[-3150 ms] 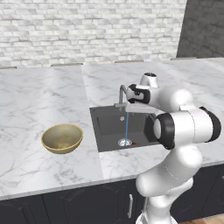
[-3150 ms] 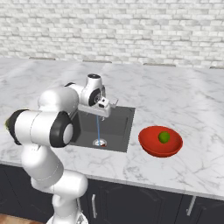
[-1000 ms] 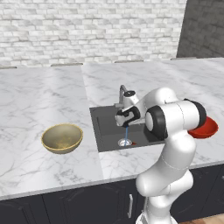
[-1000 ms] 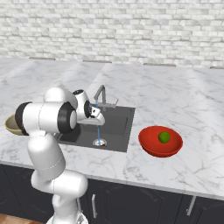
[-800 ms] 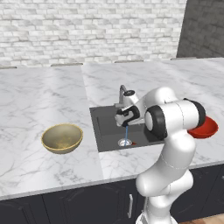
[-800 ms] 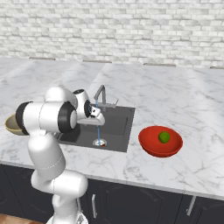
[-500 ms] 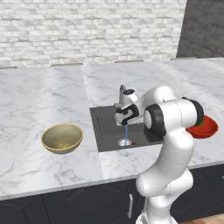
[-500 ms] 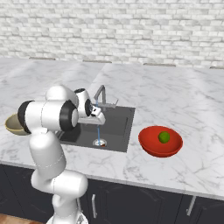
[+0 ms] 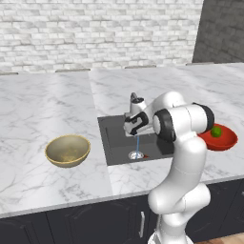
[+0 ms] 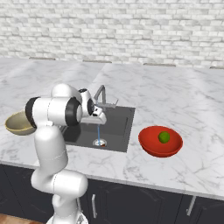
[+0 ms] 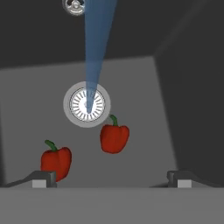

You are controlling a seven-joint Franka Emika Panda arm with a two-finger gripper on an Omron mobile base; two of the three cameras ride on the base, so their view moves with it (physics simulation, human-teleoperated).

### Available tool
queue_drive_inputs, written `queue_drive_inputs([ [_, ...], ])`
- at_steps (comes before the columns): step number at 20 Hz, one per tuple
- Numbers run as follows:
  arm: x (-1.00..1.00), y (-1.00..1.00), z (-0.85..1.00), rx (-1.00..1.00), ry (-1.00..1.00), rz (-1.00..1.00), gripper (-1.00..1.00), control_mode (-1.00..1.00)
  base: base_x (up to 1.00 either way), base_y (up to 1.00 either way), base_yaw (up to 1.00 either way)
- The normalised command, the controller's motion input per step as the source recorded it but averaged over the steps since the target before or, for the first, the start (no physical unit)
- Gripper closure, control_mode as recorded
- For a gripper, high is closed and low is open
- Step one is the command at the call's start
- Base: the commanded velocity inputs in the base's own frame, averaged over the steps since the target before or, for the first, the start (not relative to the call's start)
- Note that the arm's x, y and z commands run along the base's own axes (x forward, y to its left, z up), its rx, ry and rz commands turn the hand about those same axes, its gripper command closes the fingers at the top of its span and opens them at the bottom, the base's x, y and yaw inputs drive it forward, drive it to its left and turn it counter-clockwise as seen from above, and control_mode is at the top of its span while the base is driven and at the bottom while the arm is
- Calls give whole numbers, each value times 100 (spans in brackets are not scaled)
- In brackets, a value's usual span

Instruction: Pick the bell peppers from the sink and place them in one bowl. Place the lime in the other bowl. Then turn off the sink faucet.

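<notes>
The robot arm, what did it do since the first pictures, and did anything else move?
The arm swung down and over, lowering its end effector over the sink, above the two bell peppers. It has grabbed nothing. The lime stays in the red bowl, the tan bowl stays empty, and water still runs from the faucet.
</notes>
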Motion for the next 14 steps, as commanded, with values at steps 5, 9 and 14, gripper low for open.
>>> queue_drive_inputs([
  [5, 4, 0, -28, 0, 0, 0, -100, -100, 0, 0, 0],
  [9, 0, -2, -22, 0, 1, 0, -100, -100, 0, 0, 0],
  [14, 0, -9, -13, 0, 0, 0, -100, -100, 0, 0, 0],
])
